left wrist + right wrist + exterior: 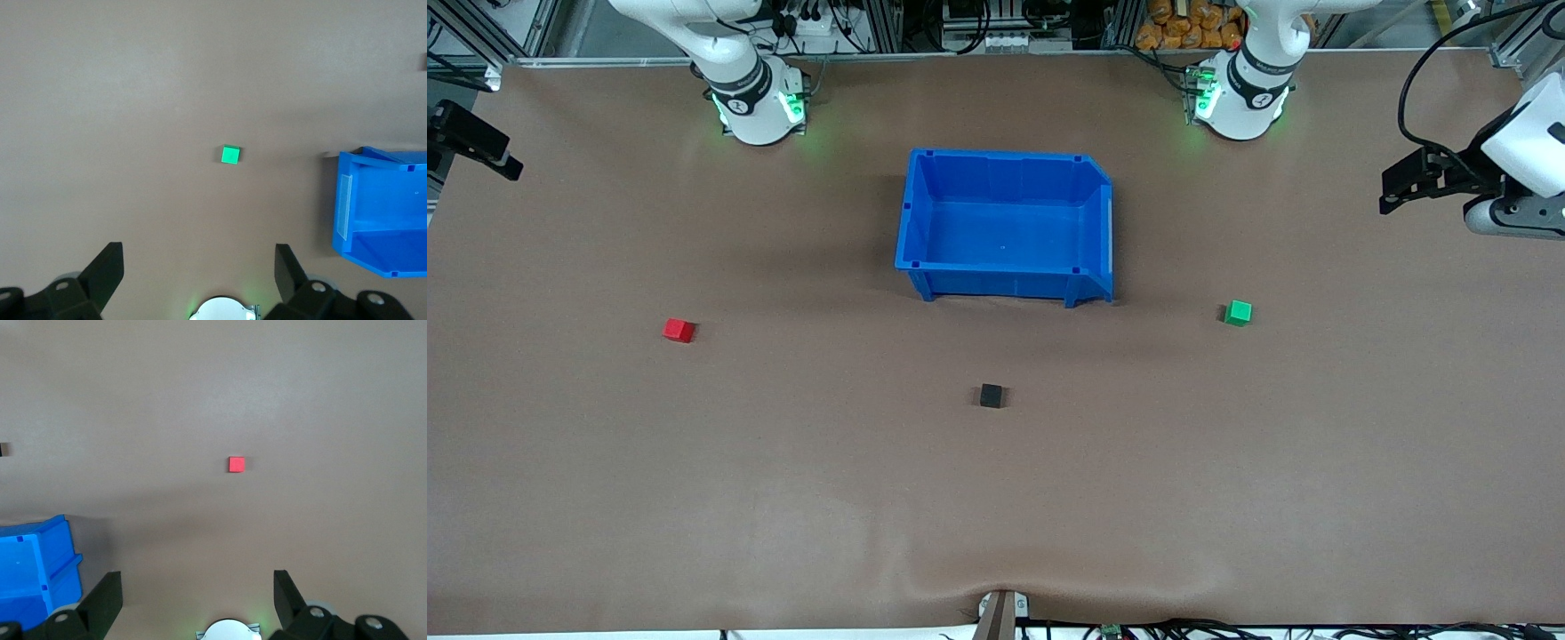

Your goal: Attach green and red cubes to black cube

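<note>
Brown tabletop (694, 498) carries a blue bin (918, 213) midway between the two arm bases; both arms wait raised, the left gripper (199, 267) over the green cube (1238, 312) with fingers spread wide, the right gripper (197, 590) over the red cube (679, 330), equally spread; the black cube (991, 396) sits alone, nearer the front camera than the bin, well apart from both coloured cubes.

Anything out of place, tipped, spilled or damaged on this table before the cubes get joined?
Nothing stands out. The red cube, green cube and black cube sit flat and apart on the table; the blue bin stands upright with nothing in it. The left gripper and right gripper hang open above the table.
</note>
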Controlling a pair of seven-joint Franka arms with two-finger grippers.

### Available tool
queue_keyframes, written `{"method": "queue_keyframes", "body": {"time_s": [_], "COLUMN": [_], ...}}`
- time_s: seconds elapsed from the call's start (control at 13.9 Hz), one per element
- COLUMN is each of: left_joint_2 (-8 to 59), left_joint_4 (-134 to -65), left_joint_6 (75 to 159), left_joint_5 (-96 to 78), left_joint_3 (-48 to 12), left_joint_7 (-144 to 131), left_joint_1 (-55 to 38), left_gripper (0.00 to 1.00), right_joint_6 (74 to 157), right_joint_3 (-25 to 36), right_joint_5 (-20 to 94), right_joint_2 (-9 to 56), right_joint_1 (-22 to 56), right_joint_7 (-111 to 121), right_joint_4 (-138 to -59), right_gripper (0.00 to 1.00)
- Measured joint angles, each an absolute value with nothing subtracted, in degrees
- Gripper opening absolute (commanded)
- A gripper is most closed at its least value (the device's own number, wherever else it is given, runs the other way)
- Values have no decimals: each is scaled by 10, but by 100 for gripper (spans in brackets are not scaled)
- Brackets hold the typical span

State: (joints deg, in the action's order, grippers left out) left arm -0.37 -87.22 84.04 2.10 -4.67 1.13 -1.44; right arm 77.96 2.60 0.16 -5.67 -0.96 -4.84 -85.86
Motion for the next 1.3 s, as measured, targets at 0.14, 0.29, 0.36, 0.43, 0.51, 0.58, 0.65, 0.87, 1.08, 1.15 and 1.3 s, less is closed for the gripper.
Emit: {"method": "queue_keyframes", "body": {"time_s": [0.14, 0.29, 0.36, 0.43, 0.51, 0.58, 0.65, 0.87, 1.08, 1.15, 1.3], "left_joint_2": [-4, -4, -4, -4, -4, -4, -4, -4, 0, 4, 19], "left_joint_4": [-873, -875, -876, -876, -876, -876, -877, -877, -878, -879, -885], "left_joint_6": [840, 840, 840, 840, 840, 840, 840, 830, 825, 824, 824], "left_joint_5": [21, 21, 21, 21, 21, 21, 21, 21, 21, 21, 21], "left_joint_3": [-47, -47, -47, -47, -47, -47, -47, -44, -41, -43, -48], "left_joint_7": [11, 11, 11, 11, 11, 11, 11, 11, 7, -7, -45], "left_joint_1": [-15, -15, -15, -15, -15, -15, -15, -14, -13, -15, -18], "left_gripper": [100, 100, 100, 100, 100, 100, 100, 100, 100, 100, 100], "right_joint_6": [780, 781, 785, 792, 799, 803, 807, 819, 825, 829, 826], "right_joint_3": [26, 26, 26, 26, 26, 26, 26, 27, 27, 27, 27], "right_joint_5": [2, 2, 2, 2, 1, 0, -4, -15, -49, -51, -51], "right_joint_2": [-57, -57, -56, -54, -50, -42, -28, 12, 53, 64, 81], "right_joint_1": [-10, -10, -10, -10, -10, -10, -10, -10, -10, -10, -10], "right_joint_7": [-48, -48, -48, -48, -48, -49, -49, -49, -49, -49, -49], "right_joint_4": [-859, -859, -860, -861, -863, -865, -866, -862, -845, -841, -840], "right_gripper": [100, 100, 100, 100, 100, 100, 100, 100, 100, 100, 100]}}
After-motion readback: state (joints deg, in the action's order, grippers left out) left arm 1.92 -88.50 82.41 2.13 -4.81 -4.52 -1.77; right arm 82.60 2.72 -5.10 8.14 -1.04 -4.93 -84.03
